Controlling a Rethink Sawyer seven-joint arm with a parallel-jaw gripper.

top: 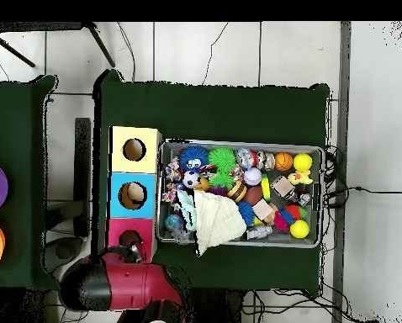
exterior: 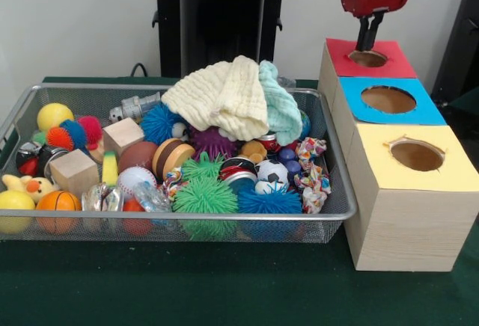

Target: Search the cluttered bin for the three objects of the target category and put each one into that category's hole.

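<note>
My gripper [exterior: 367, 44] hangs over the red-topped box, its tip at the rim of the red hole [exterior: 368, 58]; nothing shows in it. In the overhead view the red arm [top: 120, 284] covers the gripper beside the red hole [top: 130, 240]. The blue hole [exterior: 388, 99] and the yellow hole [exterior: 416, 155] follow in the same row of wooden boxes. The wire bin [exterior: 15, 120] is packed with a cream cloth [exterior: 224, 98], a mint cloth [exterior: 283, 109], green [exterior: 204, 197] and blue [exterior: 269, 203] spiky balls, wooden blocks [exterior: 73, 170], a basketball [exterior: 58, 203] and a yellow ball [exterior: 54, 115].
The boxes stand flush against the bin's right side on the green table cover [exterior: 224, 281]. In the overhead view the bin [top: 238, 144] lies right of the yellow [top: 134, 150] and blue [top: 134, 195] holes. The cloths pile higher than the bin's rim.
</note>
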